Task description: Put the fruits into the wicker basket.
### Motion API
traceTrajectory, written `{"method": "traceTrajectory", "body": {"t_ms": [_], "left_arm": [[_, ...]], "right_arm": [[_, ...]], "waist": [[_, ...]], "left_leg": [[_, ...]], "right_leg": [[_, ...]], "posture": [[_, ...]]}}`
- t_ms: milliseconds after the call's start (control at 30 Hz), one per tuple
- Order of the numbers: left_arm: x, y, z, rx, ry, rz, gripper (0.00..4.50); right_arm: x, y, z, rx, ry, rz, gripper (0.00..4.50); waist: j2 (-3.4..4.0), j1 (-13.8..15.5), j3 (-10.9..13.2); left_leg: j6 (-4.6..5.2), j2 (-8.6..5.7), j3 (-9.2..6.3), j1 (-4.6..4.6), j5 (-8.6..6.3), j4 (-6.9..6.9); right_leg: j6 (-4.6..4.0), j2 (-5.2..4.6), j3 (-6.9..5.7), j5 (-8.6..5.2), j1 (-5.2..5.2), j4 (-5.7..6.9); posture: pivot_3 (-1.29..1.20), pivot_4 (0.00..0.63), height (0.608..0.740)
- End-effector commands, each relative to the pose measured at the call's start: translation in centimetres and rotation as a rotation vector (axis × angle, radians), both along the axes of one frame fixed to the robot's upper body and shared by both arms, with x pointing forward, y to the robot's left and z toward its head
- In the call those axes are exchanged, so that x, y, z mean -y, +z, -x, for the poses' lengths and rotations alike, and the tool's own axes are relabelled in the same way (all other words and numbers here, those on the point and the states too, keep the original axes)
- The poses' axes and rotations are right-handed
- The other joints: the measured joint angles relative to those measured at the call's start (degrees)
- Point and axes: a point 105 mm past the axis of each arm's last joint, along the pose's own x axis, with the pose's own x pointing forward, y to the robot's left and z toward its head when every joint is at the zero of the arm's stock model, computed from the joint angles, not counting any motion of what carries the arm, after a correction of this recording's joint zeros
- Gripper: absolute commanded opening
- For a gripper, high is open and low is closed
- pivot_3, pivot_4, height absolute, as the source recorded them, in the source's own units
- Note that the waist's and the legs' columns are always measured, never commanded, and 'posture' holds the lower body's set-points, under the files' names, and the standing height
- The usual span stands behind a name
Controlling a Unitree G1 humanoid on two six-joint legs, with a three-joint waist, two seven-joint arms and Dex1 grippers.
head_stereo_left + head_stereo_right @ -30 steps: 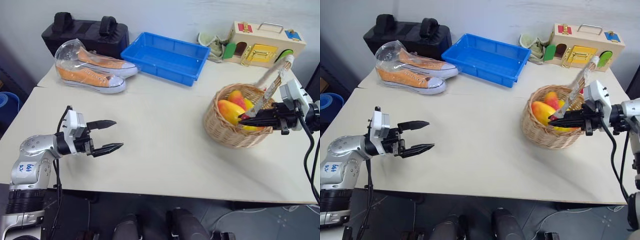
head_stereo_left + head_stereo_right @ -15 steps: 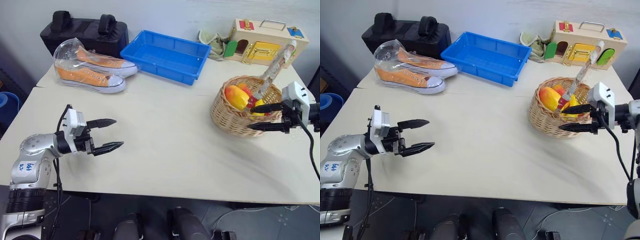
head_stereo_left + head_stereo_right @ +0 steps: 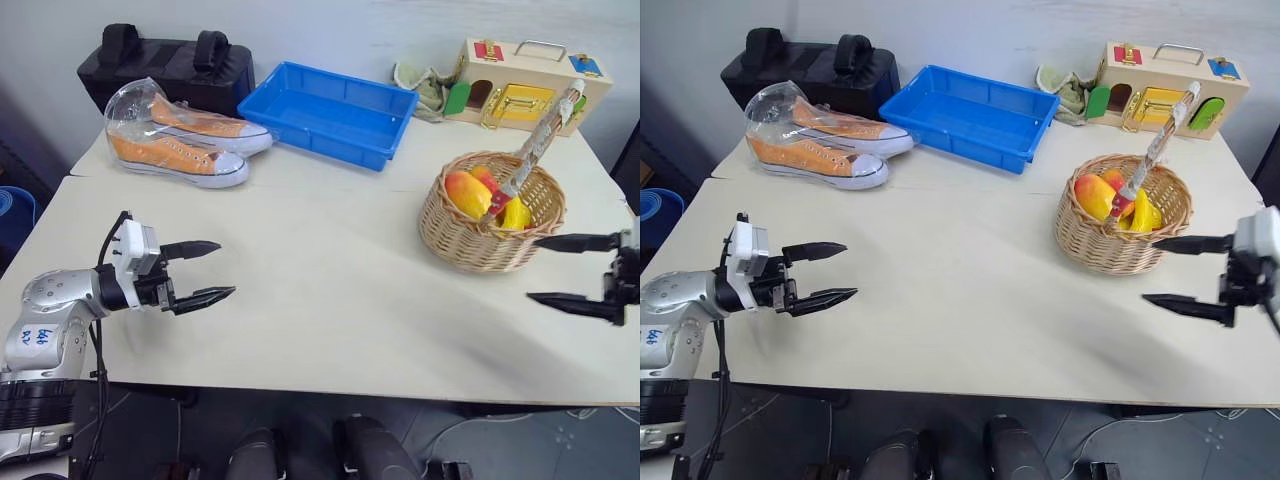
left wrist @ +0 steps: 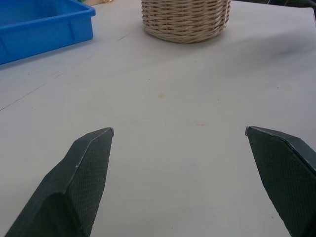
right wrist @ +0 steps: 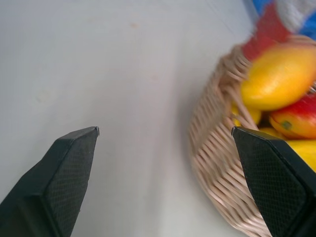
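Observation:
The wicker basket (image 3: 480, 245) stands on the right of the table, its cord-wrapped handle (image 3: 545, 135) leaning back to the right. Two yellow-to-red fruits (image 3: 466, 192) (image 5: 279, 76) lie inside it, with a plain yellow toy (image 3: 517, 214) beside them. My right gripper (image 3: 533, 268) hovers open and empty just in front and to the right of the basket, outside its rim. Over the table's left side, my left gripper (image 3: 226, 268) is also open and empty, far from the basket (image 4: 185, 19).
A blue plastic tray (image 3: 330, 112) sits at the back centre, with orange sneakers in a clear bag (image 3: 180, 140) and a black bag (image 3: 165, 65) to its left. A wooden latch box (image 3: 525, 85) and a cloth (image 3: 420, 82) stand behind the basket.
My right gripper went from shut inside the basket to open, and drew back out of it toward the table's near right edge. The basket shifted slightly away. The left gripper drew back slightly to the left.

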Motion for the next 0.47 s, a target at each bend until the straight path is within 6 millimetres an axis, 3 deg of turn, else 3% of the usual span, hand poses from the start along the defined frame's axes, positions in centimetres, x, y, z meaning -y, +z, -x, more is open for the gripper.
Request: {"method": "traceTrajectory", "body": {"t_ms": [33,133,267,467], "left_arm": [[-1.3,-0.1,0.8,0.031,0.048,-0.075,4.5],[-2.3,-1.2,1.4,0.027,0.107,-0.117,4.5],[-2.6,-2.4,2.1,0.044,0.142,-0.156,4.5],[-1.3,-2.0,1.7,0.12,0.145,-0.147,4.5]], "right_arm": [[-4.8,-0.1,0.5,0.126,0.104,-0.066,4.48],[-8.2,-0.9,-1.1,0.257,0.108,-0.161,4.48],[-10.8,-2.9,-2.2,0.287,0.137,-0.202,4.48],[-11.1,-5.6,-2.5,0.26,0.173,-0.159,4.48]], "waist": [[0.0,-0.1,0.0],[-0.03,0.0,0.0],[-0.04,0.6,0.0],[-0.04,1.9,0.0]], "left_leg": [[0.0,0.0,0.0,0.0,0.0,-0.01],[-0.03,0.0,-0.01,0.02,0.01,0.02],[-0.01,-0.04,-0.01,-0.01,0.03,0.01],[0.15,-0.06,0.01,-0.07,-0.08,0.06]], "right_leg": [[0.0,0.0,0.0,0.0,-0.03,0.07],[0.0,-0.02,-0.01,0.0,-0.06,0.19],[-0.02,-0.07,-0.07,0.01,-0.1,0.23],[-0.02,-0.13,-0.1,0.01,-0.07,0.04]], "posture": [[0.0,0.15,0.74],[0.0,0.15,0.74],[0.0,0.15,0.74],[0.0,0.15,0.74]]}}
